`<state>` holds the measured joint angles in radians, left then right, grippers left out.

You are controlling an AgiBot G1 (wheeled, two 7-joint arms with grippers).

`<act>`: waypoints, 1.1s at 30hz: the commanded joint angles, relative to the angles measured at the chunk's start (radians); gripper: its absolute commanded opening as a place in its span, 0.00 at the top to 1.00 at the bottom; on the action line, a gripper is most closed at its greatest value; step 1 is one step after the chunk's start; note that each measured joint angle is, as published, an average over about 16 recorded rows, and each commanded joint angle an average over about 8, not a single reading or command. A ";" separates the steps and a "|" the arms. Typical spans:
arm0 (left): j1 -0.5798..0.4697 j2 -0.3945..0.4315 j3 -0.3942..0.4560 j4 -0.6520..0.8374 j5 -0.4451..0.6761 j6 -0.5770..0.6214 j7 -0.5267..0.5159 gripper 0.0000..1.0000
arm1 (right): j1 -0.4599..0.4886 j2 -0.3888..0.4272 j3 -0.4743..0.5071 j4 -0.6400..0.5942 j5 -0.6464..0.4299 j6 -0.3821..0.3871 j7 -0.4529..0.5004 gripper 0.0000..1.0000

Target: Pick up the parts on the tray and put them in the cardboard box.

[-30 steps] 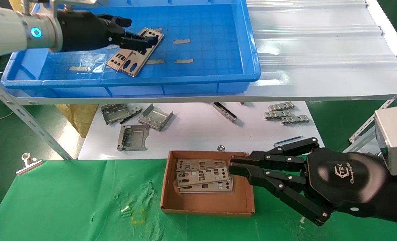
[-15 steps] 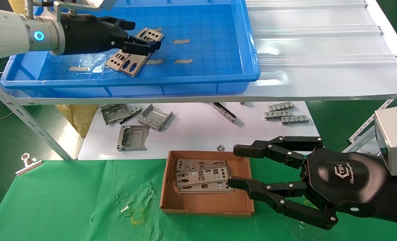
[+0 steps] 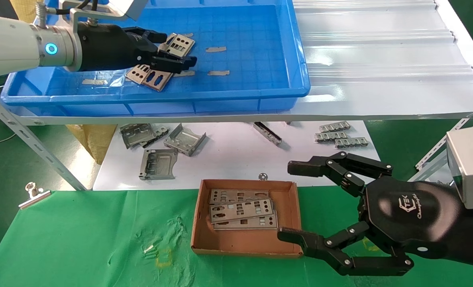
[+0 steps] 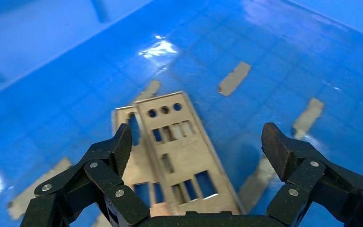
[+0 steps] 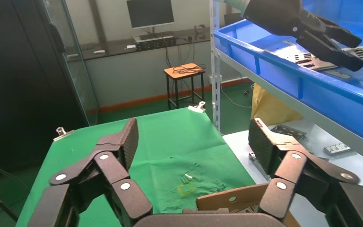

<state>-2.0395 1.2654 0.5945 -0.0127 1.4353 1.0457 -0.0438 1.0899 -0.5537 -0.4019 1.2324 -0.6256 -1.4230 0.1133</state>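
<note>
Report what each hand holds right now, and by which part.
Nothing. The left hand is open above the parts in the tray; the right hand is open beside the cardboard box.

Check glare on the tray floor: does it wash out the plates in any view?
Head view: a bright sheen sits on the tray floor left of the plates; cut-outs stay readable. Left wrist view: white hot spots on the blue floor beyond and beside the top plate, none on it; the open left gripper hangs over it. Right wrist view: plates distant, no glare.
</note>
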 commanded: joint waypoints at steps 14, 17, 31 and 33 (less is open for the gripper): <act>-0.010 -0.002 0.004 0.007 0.005 0.059 -0.001 1.00 | 0.000 0.000 0.000 0.000 0.000 0.000 0.000 0.00; -0.010 -0.001 0.006 0.009 0.009 0.058 -0.001 1.00 | 0.000 0.000 0.000 0.000 0.000 0.000 0.000 0.00; -0.006 0.008 0.010 0.014 0.015 -0.020 -0.002 1.00 | 0.000 0.000 0.000 0.000 0.000 0.000 0.000 0.00; -0.006 0.009 0.009 0.013 0.012 -0.035 0.000 1.00 | 0.000 0.000 0.000 0.000 0.000 0.000 0.000 0.00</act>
<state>-2.0475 1.2729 0.6012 -0.0014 1.4447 1.0205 -0.0432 1.0899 -0.5537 -0.4019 1.2324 -0.6256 -1.4230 0.1133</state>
